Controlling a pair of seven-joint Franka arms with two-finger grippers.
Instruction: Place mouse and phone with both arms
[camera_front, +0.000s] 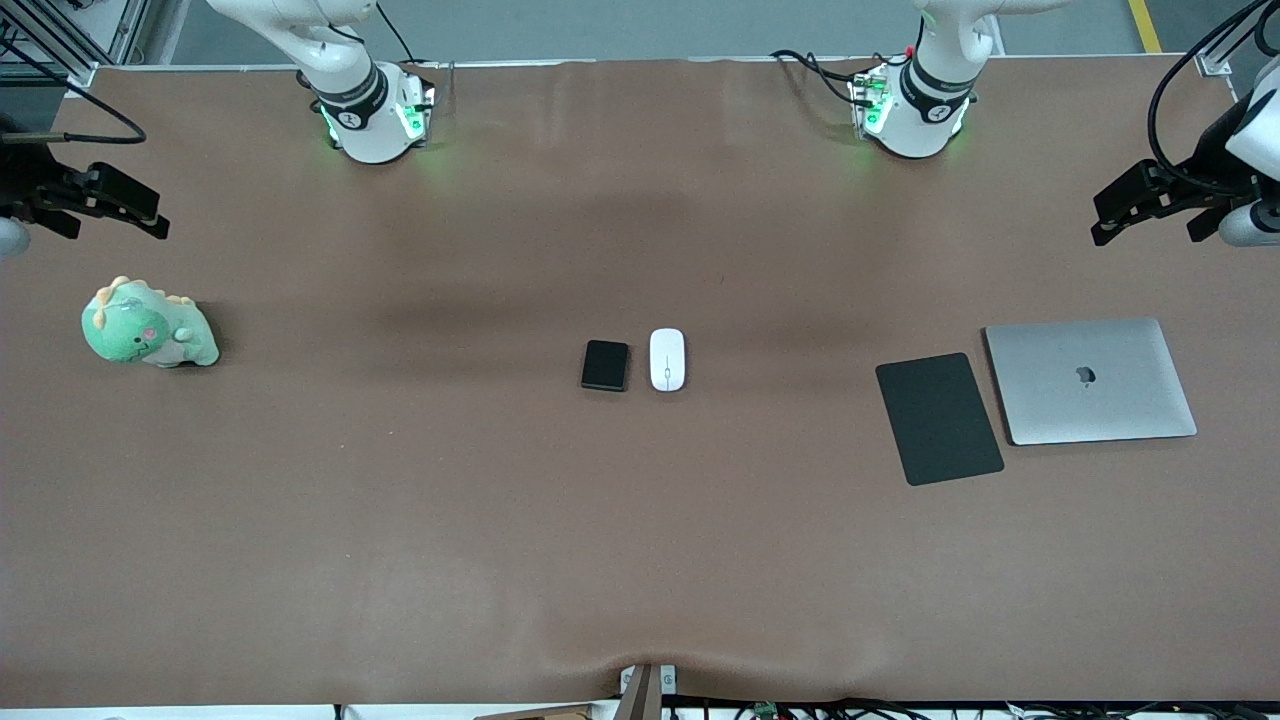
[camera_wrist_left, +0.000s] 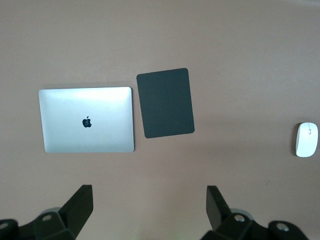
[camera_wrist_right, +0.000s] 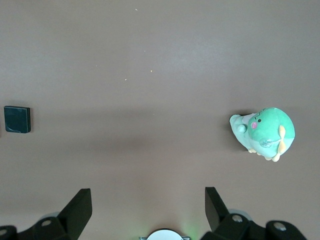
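Observation:
The white oval mouse (camera_front: 667, 359) and the small black phone (camera_front: 605, 365) lie side by side at the middle of the brown table, the phone toward the right arm's end. The mouse shows at the edge of the left wrist view (camera_wrist_left: 306, 139), the phone at the edge of the right wrist view (camera_wrist_right: 17, 119). My left gripper (camera_front: 1145, 222) hangs open and empty over the left arm's end of the table, also in its wrist view (camera_wrist_left: 149, 200). My right gripper (camera_front: 112, 212) hangs open and empty over the right arm's end, also in its wrist view (camera_wrist_right: 148, 200).
A closed silver laptop (camera_front: 1090, 380) and a flat black mat (camera_front: 938, 418) lie beside each other toward the left arm's end. A green plush dinosaur (camera_front: 148, 325) sits toward the right arm's end. The two arm bases (camera_front: 375, 110) stand along the table's edge.

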